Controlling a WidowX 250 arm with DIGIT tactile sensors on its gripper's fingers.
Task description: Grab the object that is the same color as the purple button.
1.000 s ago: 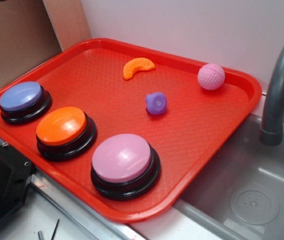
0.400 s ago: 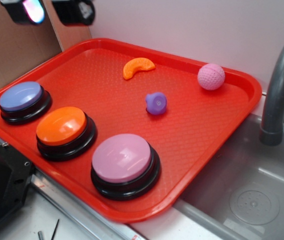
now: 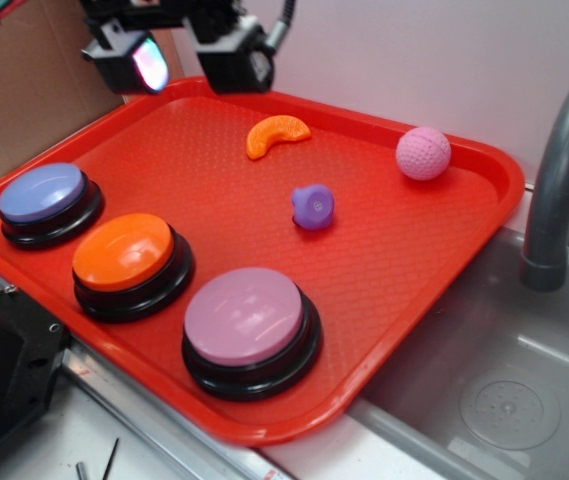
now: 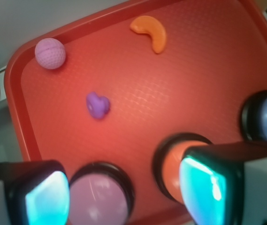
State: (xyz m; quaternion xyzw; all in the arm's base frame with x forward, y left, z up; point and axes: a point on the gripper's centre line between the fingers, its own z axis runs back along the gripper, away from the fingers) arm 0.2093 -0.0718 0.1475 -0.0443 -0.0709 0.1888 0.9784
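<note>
Now purple toy (image 3: 313,207) mid-tray, nub toward far-left rim, pale face frontward; tool (image 3: 182,55) fingers apart, empty.

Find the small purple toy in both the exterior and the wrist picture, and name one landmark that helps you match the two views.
Exterior: the small purple toy lies near the middle of the red tray.
Wrist: it lies left of centre.
Shared landmark: the pink ball, lying toward the same tray corner in both views.
</note>
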